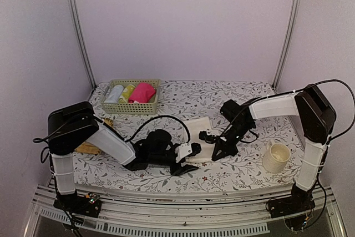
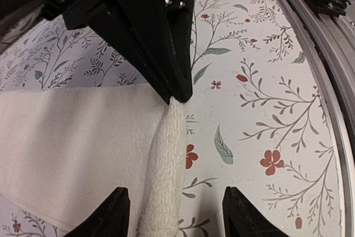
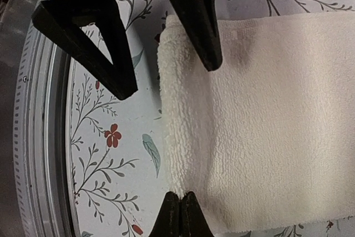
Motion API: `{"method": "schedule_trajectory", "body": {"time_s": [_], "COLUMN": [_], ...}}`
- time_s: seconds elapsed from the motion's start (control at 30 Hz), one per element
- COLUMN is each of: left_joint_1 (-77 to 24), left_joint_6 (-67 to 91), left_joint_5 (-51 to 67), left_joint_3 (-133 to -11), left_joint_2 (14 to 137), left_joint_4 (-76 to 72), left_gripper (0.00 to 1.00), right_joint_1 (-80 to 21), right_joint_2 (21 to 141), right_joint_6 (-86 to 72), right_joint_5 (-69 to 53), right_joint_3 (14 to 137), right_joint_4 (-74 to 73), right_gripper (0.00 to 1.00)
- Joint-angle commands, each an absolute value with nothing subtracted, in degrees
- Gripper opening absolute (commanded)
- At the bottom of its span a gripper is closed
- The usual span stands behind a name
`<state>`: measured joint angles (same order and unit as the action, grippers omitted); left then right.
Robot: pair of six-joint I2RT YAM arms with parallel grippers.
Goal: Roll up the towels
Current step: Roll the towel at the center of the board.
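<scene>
A cream-white towel (image 1: pixel 197 127) lies flat on the flowered table, its near edge lifted into a raised fold (image 2: pixel 168 159). My right gripper (image 3: pixel 181 199) is shut on one end of that fold (image 3: pixel 183 137), pinching the cloth between its tips. My left gripper (image 2: pixel 177 201) is open at the other end, one finger on each side of the fold and not touching it. In the top view both grippers, left (image 1: pixel 187 160) and right (image 1: pixel 219 149), meet at the towel's near edge. A rolled pink towel (image 1: pixel 143 91) lies in the basket.
The tan basket (image 1: pixel 118 106) at the back left also holds a white roll (image 1: pixel 114 94) and a yellow-green roll (image 1: pixel 127 91). A cream mug (image 1: pixel 275 157) stands near the right arm. A straw mat (image 1: pixel 87 148) shows partly behind the left arm. The table's metal rail (image 2: pixel 327 54) runs along the near edge.
</scene>
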<state>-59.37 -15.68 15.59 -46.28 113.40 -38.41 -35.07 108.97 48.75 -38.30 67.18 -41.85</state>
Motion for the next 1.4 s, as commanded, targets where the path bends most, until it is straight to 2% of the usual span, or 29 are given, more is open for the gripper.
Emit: {"method": "schedule_trajectory", "body": {"time_s": [0.0, 0.2, 0.33, 0.43, 0.53, 0.8, 1.07, 1.37], "left_joint_1": [-60.40, -60.42, -60.43, -60.44, -60.41, -59.11, -52.41, -48.97], "left_joint_6": [-17.19, -17.37, -16.43, -16.19, -16.04, -9.67, 7.37, 15.90], "left_joint_5": [12.96, 14.67, 15.71, 16.66, 17.05, 24.71, 40.95, 45.84], "left_joint_3": [-48.17, -50.66, -50.42, -50.68, -50.80, -51.35, -51.51, -54.08], "left_joint_2": [116.00, 117.33, 116.61, 116.51, 116.69, 114.96, 115.42, 121.14], "left_joint_4": [-39.90, -38.37, -38.32, -37.12, -35.97, -32.00, -28.85, -26.34], "left_gripper": [0.58, 0.40, 0.39, 0.30, 0.25, 0.01, 0.00, 0.00], "right_joint_1": [-34.77, -34.14, -33.38, -32.69, -32.19, -31.32, -28.45, -27.60], "right_joint_2": [110.28, 110.89, 111.24, 111.35, 111.65, 113.27, 119.42, 127.86], "right_joint_6": [49.92, 49.76, 49.83, 50.01, 50.23, 51.21, 50.89, 48.11], "right_joint_5": [-41.47, -42.00, -42.41, -43.29, -43.87, -46.63, -50.66, -52.51], "right_joint_3": [68.09, 68.31, 68.44, 68.58, 68.87, 68.88, 74.74, 82.99], "right_joint_4": [-44.63, -44.90, -45.42, -45.68, -46.29, -50.39, -59.29, -63.28], "right_gripper": [0.03, 0.03, 0.03, 0.03, 0.03, 0.03, 0.03, 0.03]}}
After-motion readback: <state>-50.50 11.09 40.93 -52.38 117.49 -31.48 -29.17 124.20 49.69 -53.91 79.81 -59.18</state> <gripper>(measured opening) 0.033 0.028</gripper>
